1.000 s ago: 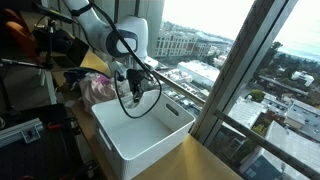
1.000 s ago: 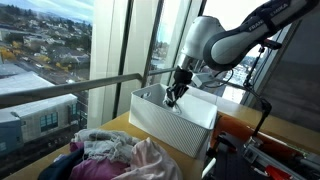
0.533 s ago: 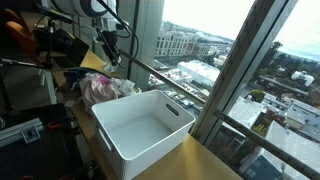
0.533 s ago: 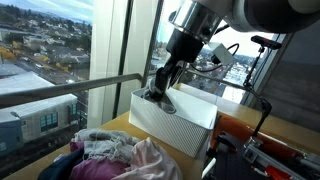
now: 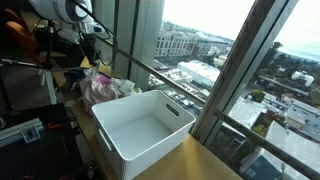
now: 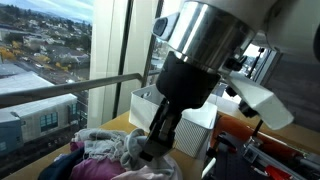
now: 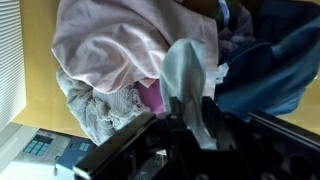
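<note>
With the fingers low over the crumpled pink-and-white heap of soft garments beside the white ribbed plastic bin, their spread is narrow, though whether it is changing cannot be told; best centred on one raised fold

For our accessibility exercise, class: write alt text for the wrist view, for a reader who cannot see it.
The pincer hangs close over a heap of clothes, mostly pink and grey, with a blue garment at one side. The heap lies on a wooden table.
</note>
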`<act>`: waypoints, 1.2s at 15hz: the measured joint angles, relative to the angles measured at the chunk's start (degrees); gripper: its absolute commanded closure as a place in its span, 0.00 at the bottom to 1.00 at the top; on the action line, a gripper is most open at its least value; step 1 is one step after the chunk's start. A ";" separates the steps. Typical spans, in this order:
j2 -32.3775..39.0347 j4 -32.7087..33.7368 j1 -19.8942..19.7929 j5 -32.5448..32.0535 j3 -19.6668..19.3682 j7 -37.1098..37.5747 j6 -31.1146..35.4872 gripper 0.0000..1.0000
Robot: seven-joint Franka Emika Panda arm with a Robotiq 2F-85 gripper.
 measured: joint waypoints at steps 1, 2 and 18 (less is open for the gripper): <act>0.34 0.16 -0.80 -0.77 -1.19 -0.23 0.62 0.31; 0.36 0.54 -1.89 -1.07 -2.43 -0.83 0.96 0.24; 2.03 0.79 -4.32 3.50 -3.27 -1.65 4.08 0.00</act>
